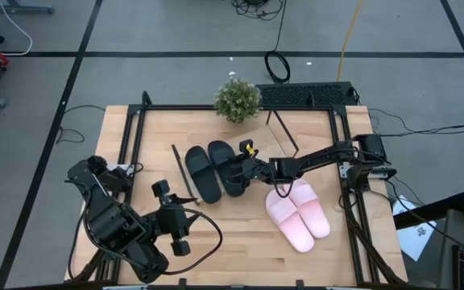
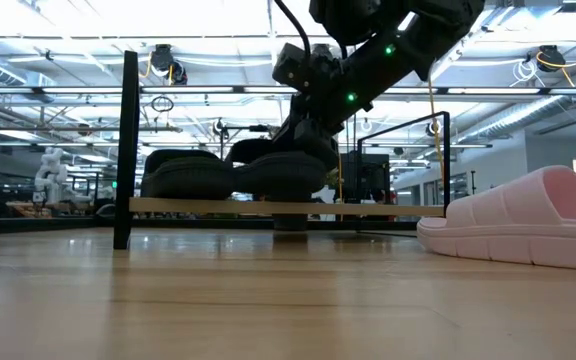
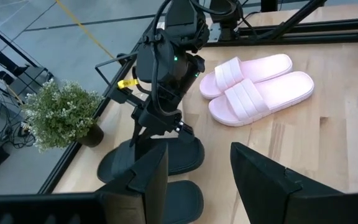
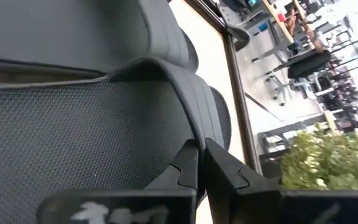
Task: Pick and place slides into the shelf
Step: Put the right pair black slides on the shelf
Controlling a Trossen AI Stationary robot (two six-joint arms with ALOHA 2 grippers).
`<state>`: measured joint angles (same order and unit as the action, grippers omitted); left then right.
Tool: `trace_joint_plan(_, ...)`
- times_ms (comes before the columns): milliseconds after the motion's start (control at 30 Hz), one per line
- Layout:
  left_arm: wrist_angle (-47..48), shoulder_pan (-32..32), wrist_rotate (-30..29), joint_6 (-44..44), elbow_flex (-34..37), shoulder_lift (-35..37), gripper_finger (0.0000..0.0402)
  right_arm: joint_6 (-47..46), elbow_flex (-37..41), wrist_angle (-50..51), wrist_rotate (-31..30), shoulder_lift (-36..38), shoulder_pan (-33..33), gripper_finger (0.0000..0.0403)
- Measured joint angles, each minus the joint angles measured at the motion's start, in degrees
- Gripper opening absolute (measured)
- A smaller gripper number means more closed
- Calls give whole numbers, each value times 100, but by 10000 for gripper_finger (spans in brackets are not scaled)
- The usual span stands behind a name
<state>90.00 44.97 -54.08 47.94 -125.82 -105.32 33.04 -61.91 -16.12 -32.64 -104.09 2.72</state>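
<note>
Black slides [image 1: 216,171], matte, sit side by side on shelf [image 2: 268,208], long axes near-far. Right gripper [image 4: 201,163] pinched together on right slide's strap. Left gripper [image 3: 197,171] apart, near-left.

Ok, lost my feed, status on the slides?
Right hand shut on black slide at the shelf. Left hand open, waiting near the table's front. Pink pair on table. Nothing in the way.

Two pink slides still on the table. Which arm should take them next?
Right, probably. The right gripper is at the black slides on the shelf, and the pink slides lie just beside that arm. The left gripper hangs open farther away, on the table's left.
</note>
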Motion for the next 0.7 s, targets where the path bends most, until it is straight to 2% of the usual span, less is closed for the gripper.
trace_joint_plan(700,-7,0,-2,-26,0,0,175,-81,-140,-67,-30,-79,-9,1)
